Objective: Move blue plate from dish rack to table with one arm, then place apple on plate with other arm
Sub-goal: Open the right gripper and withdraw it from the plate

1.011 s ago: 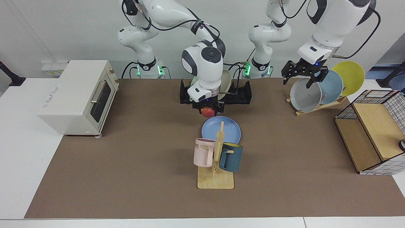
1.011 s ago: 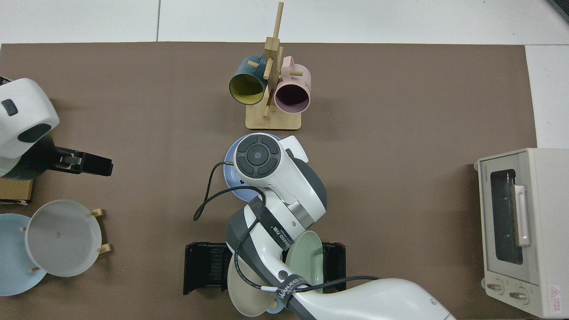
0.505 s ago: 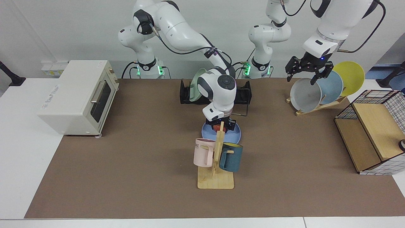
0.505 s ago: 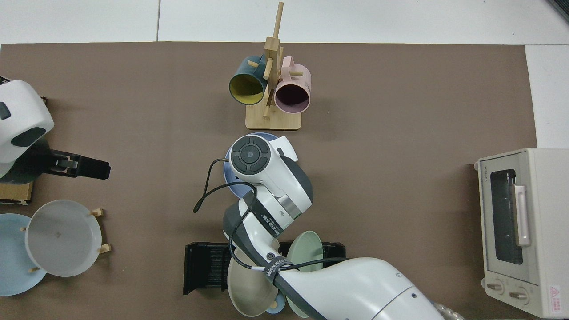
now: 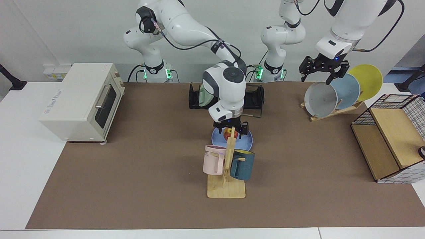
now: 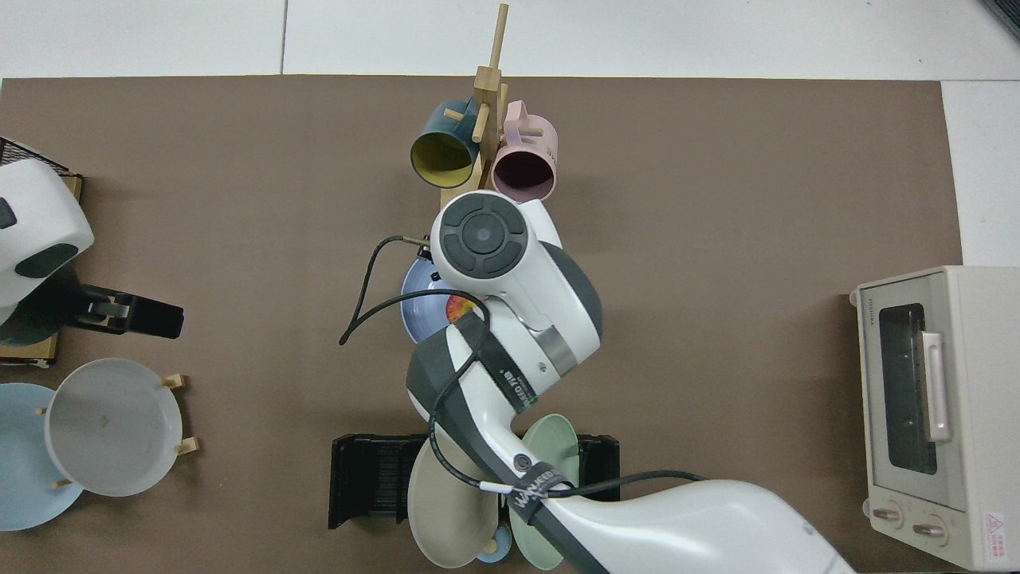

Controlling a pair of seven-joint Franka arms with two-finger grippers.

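The blue plate (image 5: 247, 141) (image 6: 417, 308) lies flat on the brown mat of the table (image 5: 132, 166), just behind the mug tree. On the plate rests the red and yellow apple (image 5: 229, 134) (image 6: 459, 307). My right gripper (image 5: 231, 128) hangs above and a little in front of the apple, open; in the top view the arm's wrist hides the gripper. The black dish rack (image 5: 256, 98) (image 6: 366, 482) stands behind, holding a pale green and a beige plate. My left gripper (image 5: 320, 73) (image 6: 159, 317) waits open above the wooden plate rack.
A wooden mug tree (image 5: 227, 166) (image 6: 486, 143) with a pink and a teal mug stands right in front of the plate. A toaster oven (image 5: 83, 103) is at one side. The slanted wooden rack holds a grey plate (image 5: 320, 99), a sky-blue and a yellow one. A wire-and-wood shelf (image 5: 391, 139) stands beside it.
My right arm brought the apple from in front of the dish rack down onto the blue plate, let go of it and rose a little. The left gripper lifted slightly.
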